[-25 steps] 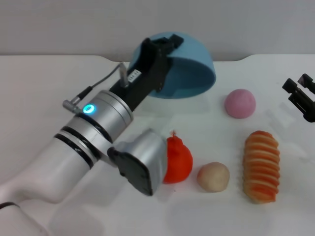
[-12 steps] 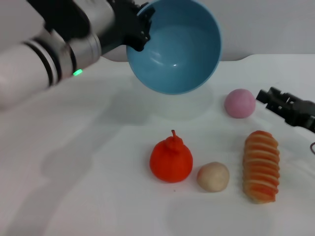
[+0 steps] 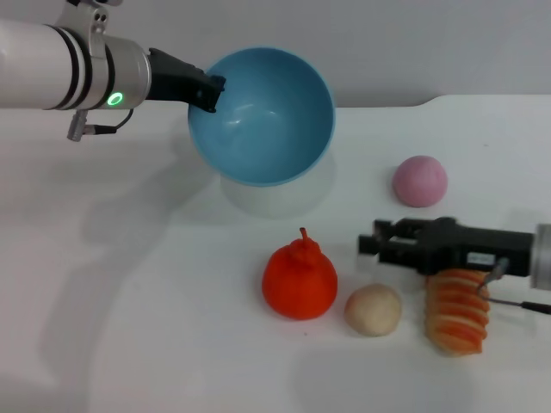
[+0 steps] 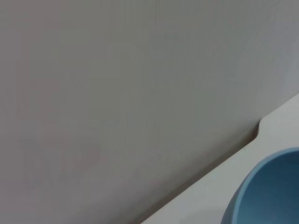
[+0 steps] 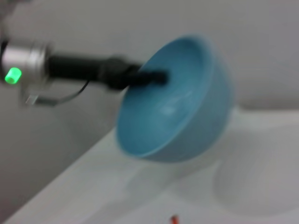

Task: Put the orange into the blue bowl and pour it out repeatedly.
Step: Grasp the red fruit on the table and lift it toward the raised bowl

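Note:
The orange point(image 3: 299, 281) sits on the white table, front of centre, stem up. The blue bowl point(image 3: 263, 116) hangs in the air above the back of the table, tilted with its empty mouth facing me. My left gripper point(image 3: 209, 90) is shut on the bowl's left rim, its arm reaching in from the upper left. The bowl's edge shows in the left wrist view point(image 4: 266, 191), and the whole bowl in the right wrist view point(image 5: 182, 107). My right gripper point(image 3: 370, 241) is open and empty, low over the table, just right of the orange.
A pink ball point(image 3: 420, 181) lies at the back right. A beige ball point(image 3: 373, 310) lies right beside the orange. A striped orange-and-cream roll point(image 3: 456, 314) lies under my right arm. The table's back edge meets a grey wall.
The left arm lowered the bowl, carried it left and turned its mouth towards me. The right gripper came in from the right edge to beside the orange.

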You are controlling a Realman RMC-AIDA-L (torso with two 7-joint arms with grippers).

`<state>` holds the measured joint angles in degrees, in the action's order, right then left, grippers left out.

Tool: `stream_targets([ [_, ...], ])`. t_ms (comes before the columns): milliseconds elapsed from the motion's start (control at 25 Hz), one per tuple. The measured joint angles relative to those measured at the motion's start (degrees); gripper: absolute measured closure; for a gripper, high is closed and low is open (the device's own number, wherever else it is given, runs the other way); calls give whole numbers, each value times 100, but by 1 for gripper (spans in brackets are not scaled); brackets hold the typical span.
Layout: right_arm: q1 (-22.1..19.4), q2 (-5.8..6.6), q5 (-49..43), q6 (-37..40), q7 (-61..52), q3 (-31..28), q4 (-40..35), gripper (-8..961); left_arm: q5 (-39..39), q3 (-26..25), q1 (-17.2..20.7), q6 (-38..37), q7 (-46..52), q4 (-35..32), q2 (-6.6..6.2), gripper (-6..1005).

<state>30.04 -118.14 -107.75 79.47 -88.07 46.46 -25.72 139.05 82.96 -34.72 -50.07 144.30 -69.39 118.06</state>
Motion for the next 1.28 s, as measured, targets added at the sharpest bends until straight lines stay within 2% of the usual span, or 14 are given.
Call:
stream_targets([
  [280, 486, -73, -107, -192, -53, 594, 227, 564, 15, 138, -33, 262, -17, 21, 13, 998],
  [520, 823, -112, -84, -1001, -77, 693, 774, 577, 26, 164, -22, 342, -61, 38, 17, 998],
  [760, 1112, -148, -83, -1264, 126, 739, 1248, 590, 30, 317, 24, 514, -68, 51, 11, 998],
  [1040, 1158, -149, -87, -1378, 282, 782, 1406, 604, 41, 357, 24, 538, -72, 65, 7, 999],
  [1280, 1039, -137, -77, -1322, 484, 794, 1366, 617, 79, 401, 31, 553, -73, 135, 6, 1000],
])
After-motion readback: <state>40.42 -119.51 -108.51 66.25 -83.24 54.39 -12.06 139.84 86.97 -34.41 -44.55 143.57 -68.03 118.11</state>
